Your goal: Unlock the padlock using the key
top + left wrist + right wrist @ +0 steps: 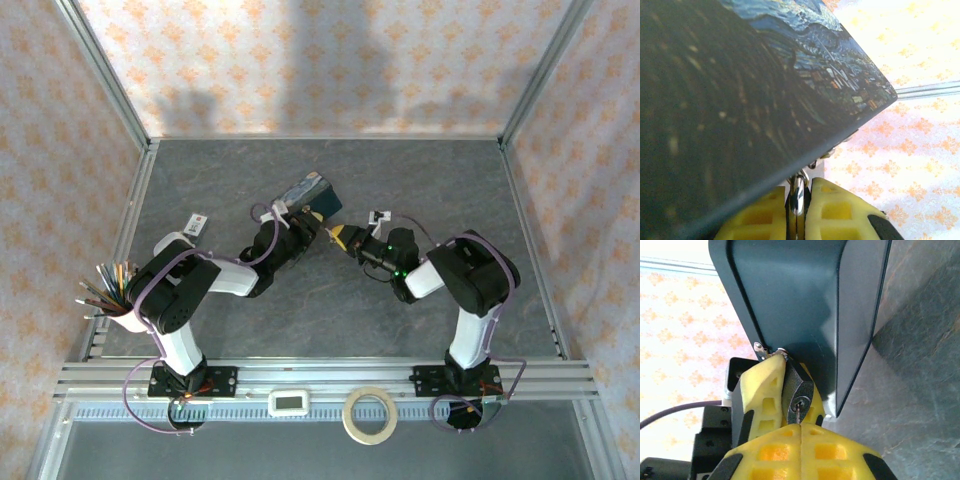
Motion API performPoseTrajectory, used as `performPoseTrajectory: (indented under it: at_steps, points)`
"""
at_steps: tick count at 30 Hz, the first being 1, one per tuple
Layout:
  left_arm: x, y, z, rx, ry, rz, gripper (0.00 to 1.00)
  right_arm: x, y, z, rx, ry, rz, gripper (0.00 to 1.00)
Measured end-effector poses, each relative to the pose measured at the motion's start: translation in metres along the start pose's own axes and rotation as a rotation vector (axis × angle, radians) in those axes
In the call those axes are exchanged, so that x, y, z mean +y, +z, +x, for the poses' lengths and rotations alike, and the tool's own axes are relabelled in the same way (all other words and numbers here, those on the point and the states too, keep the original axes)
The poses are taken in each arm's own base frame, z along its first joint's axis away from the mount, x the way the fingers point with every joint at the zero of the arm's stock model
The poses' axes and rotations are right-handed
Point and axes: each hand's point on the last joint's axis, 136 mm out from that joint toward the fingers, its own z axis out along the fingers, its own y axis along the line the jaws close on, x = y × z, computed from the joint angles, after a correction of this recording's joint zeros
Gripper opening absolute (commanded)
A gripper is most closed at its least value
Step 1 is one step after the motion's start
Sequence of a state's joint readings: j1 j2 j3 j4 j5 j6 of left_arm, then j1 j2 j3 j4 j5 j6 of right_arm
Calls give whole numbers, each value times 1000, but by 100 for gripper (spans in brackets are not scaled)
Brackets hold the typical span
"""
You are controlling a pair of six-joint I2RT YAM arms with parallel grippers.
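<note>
Where the grey bench (400, 320) spreads across the top view, the blue tin (312, 193) sits just above the frame's centre, and both arms reach in toward its lower edge from lower left and lower right. The left claw (799, 189) is closed on the padlock (796, 389). In its wrist view a silvery bit of metal shows pinched between the yellow fingers at bottom centre, right under the tin's dark painted edge. In the right wrist view the padlock's dark body sits at centre, against the tin's plain side, with a left-claw finger (762, 390) pressed on its left. The right claw (801, 429), at the bottom of that frame, is clamped on the key (799, 415), whose thin blade stands in the keyhole on the padlock's lower face.
</note>
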State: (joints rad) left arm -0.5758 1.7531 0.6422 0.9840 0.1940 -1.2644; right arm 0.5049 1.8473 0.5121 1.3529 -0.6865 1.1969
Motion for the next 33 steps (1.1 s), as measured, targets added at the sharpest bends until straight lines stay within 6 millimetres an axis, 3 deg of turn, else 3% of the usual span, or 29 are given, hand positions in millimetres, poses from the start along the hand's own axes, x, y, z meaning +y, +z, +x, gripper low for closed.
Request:
performPoseTrajectory:
  at_steps: [6,19,33]
  points:
    - [-7,-2,-2,-8,9,22,0,5,3,2,29,45,-22,0]
    - [-1,-2,-4,-18,8,-3,0,-4,9,-1,40,-182,34,0]
    - [-1,-2,5,-13,22,-8,0,-7,18,-9,35,35,18,0]
